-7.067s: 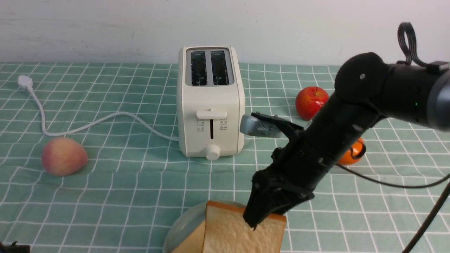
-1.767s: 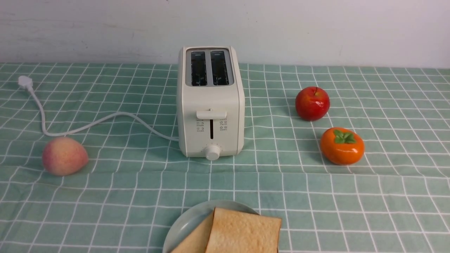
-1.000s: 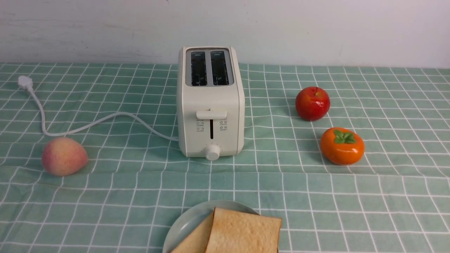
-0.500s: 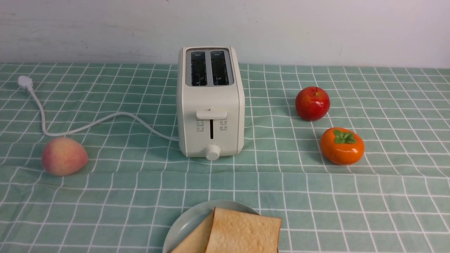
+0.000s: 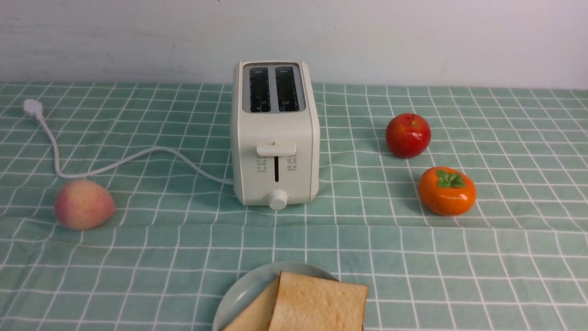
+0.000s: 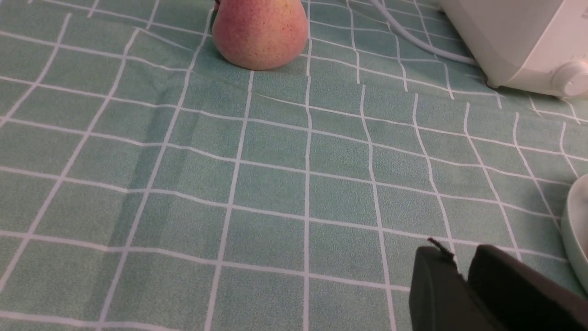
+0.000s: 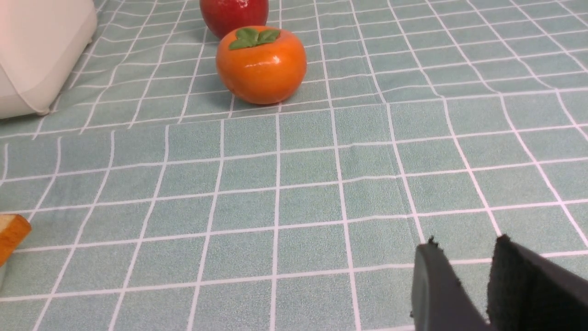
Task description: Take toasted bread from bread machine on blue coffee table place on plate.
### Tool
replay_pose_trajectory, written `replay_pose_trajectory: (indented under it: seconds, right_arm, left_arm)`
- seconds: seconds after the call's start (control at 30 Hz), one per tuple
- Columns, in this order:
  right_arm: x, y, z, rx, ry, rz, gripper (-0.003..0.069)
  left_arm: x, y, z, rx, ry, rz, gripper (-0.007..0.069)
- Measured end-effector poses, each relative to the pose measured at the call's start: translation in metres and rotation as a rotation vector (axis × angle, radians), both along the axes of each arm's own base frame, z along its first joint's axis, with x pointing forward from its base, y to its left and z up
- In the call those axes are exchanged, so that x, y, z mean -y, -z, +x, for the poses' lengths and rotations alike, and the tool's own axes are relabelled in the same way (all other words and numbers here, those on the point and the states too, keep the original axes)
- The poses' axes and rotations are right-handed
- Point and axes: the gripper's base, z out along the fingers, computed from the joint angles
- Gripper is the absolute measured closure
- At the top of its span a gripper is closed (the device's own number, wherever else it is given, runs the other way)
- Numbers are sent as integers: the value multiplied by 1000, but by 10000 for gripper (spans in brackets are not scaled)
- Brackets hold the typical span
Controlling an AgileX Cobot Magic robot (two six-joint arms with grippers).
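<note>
My left gripper [image 6: 464, 276] slightly open, empty; right gripper [image 7: 464, 271] slightly parted, empty. Toasted bread [image 5: 317, 303] flat on plate [image 5: 243, 294], overlapping, corner toward bread machine [image 5: 275, 133], slots running front-back.

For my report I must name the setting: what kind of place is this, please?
Probably a staged tabletop for robot practice, dressed like a breakfast table: a toaster on a checked tablecloth, toast on a plate, fruit around, a bare white wall behind.
</note>
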Motion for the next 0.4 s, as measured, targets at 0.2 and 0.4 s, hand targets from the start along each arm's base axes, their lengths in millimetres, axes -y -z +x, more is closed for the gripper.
replay_pose_trajectory:
  seconds: [0.2,0.4]
  right_arm:
    - [0,0,0,0,0,0,463]
    - [0,0,0,0,0,0,457]
  left_arm:
    - [0,0,0,0,0,0,516]
    - [0,0,0,0,0,0,513]
